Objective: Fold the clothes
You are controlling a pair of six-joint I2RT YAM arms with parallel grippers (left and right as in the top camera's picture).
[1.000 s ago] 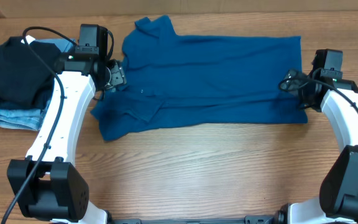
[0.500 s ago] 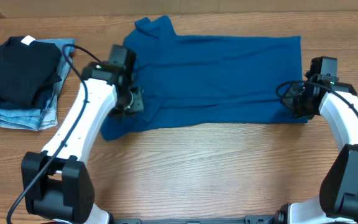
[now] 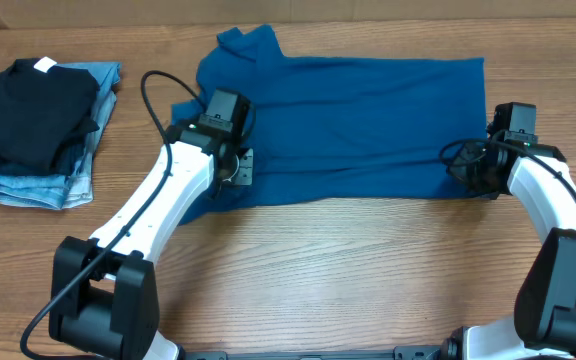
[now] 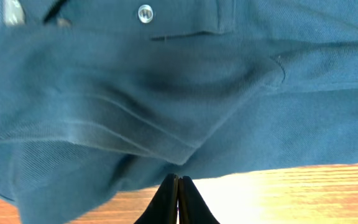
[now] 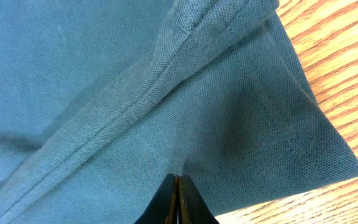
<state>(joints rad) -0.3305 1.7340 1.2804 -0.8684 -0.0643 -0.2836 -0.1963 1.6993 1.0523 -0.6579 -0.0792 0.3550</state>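
Teal shirt (image 3: 368, 110) lies flat on counter (image 3: 348, 280). L gripper (image 3: 238, 172) has swung in from shirt's left over near sleeve edge. It and R gripper (image 3: 473, 172), spread a sec ago, are now pressed together, both empty above cloth near hem. Fold lift isn't ready yet.

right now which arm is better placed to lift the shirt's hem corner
Right: the right hand is shut, empty, above the shirt by its hem corner; the left hand is far from it.
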